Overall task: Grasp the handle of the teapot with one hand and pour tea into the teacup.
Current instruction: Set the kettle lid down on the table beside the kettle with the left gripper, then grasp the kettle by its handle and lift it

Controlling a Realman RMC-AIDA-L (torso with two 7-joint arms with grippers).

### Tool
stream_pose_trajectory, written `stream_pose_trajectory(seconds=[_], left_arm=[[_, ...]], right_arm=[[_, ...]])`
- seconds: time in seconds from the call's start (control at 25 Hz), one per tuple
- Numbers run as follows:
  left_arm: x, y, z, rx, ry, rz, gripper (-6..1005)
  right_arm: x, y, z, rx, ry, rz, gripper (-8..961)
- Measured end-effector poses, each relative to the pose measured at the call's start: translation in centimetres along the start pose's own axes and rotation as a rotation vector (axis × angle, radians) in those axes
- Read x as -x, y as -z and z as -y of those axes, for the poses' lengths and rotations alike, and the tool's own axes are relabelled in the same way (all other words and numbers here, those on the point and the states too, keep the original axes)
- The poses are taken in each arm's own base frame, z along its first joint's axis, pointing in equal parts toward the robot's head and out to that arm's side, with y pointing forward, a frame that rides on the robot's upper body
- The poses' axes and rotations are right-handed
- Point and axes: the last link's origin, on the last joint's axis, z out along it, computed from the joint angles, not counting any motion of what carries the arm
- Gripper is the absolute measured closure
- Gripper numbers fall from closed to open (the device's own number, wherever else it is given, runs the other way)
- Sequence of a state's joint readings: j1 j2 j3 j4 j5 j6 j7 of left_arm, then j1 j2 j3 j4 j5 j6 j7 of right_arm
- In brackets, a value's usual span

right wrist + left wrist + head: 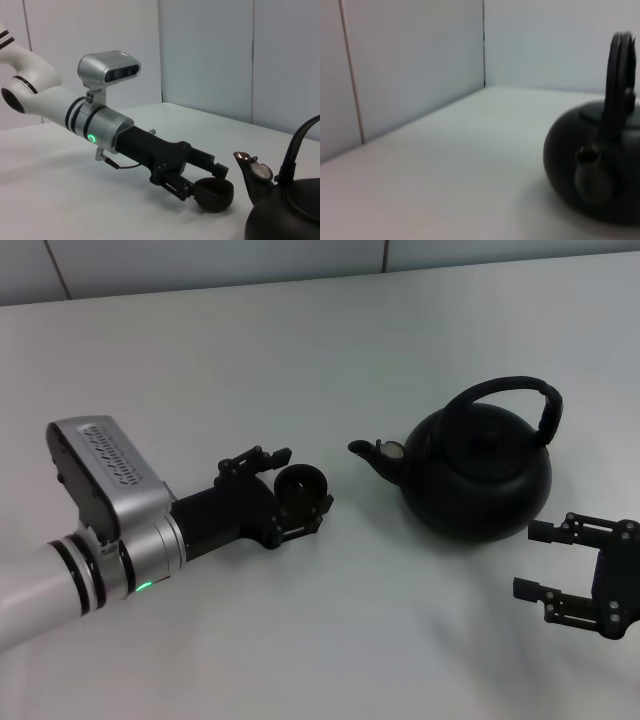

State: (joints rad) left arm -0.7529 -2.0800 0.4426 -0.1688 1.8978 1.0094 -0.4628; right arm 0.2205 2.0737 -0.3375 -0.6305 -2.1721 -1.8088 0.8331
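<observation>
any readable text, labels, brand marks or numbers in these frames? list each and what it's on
None readable.
teapot: plain glossy black, no mark.
teacup, held in the left hand: plain black, no mark.
Wrist camera housing on the left arm: bare silver, no lettering visible.
Green ring light on the left arm: a light only, no characters.
right hand: no markings visible.

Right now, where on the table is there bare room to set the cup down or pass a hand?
Bare table lies behind the teapot and left hand, and along the near edge between the two arms. It is crowded between the spout and the teacup the left hand holds, and between the teapot and the open right hand.
</observation>
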Motion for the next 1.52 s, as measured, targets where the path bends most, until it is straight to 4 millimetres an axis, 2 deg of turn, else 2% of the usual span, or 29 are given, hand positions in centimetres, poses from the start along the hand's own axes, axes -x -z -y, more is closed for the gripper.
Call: stream_pose_trajectory(seconds=[0.08, 0.16, 0.28, 0.32, 0.36, 0.4, 0.48, 0.52, 0.56, 0.6, 0.64, 0.72, 0.76, 0.84, 1.08, 1.28, 1.52], left_arm=[[-0.2, 0.1, 0.0, 0.001, 0.003, -0.014, 198], [-0.7, 1.3, 0.2, 0.01, 0.01, -0.096, 197], [-0.7, 1.3, 0.2, 0.01, 0.01, -0.096, 195], [-0.5, 3.2, 0.7, -0.005, 0.014, -0.154, 194], [-0.5, 3.2, 0.7, -0.005, 0.014, -0.154, 194], [-0.2, 5.1, 1.3, -0.02, 0.022, -0.191, 194], [-0.2, 5.1, 1.3, -0.02, 0.022, -0.191, 194], [0.6, 10.9, 1.7, -0.01, 0.047, -0.258, 194], [0.7, 12.0, 1.6, -0.002, 0.049, -0.26, 194], [0.7, 12.0, 1.6, -0.002, 0.049, -0.26, 194], [1.0, 13.3, 1.4, 0.005, 0.066, -0.257, 194], [1.0, 13.3, 1.4, 0.005, 0.066, -0.257, 194], [1.8, 16.1, 0.7, 0.004, 0.074, -0.246, 194], [2.5, 18.1, 0.2, -0.008, 0.072, -0.231, 194], [2.9, 19.0, 0.1, 0.02, 0.081, -0.196, 194], [4.4, 18.3, -0.3, 0.056, 0.034, -0.06, 194], [4.5, 18.0, -0.3, 0.051, 0.029, -0.053, 194]], right_arm=[[0.0, 0.0, 0.0, -0.002, 0.0, -0.002, 300], [0.0, 0.0, 0.1, -0.002, 0.001, -0.002, 301], [0.0, -0.1, 0.1, -0.001, 0.003, -0.002, 303], [0.0, -0.1, 0.1, -0.002, 0.003, -0.001, 303], [0.1, -0.1, 0.2, -0.004, 0.004, 0.001, 304], [0.1, 0.0, 0.2, -0.008, 0.005, 0.004, 304], [0.2, 0.0, 0.3, -0.018, 0.005, 0.009, 305], [0.2, 0.1, 0.4, -0.025, 0.005, 0.012, 306], [0.2, 0.1, 0.4, -0.03, 0.004, 0.014, 306], [0.2, 0.2, 0.5, -0.037, 0.004, 0.017, 307], [0.2, 0.3, 0.5, -0.049, 0.0, 0.023, 308], [0.2, 0.3, 0.6, -0.053, -0.002, 0.026, 309], [0.2, 0.3, 0.6, -0.055, -0.003, 0.028, 309], [0.3, 0.3, 0.5, -0.053, -0.005, 0.033, 310], [0.2, 0.3, 0.4, -0.051, -0.008, 0.036, 314], [0.1, 0.3, 0.1, -0.052, -0.018, 0.038, 316], [-0.2, 0.1, -0.3, -0.047, -0.032, 0.05, 320]])
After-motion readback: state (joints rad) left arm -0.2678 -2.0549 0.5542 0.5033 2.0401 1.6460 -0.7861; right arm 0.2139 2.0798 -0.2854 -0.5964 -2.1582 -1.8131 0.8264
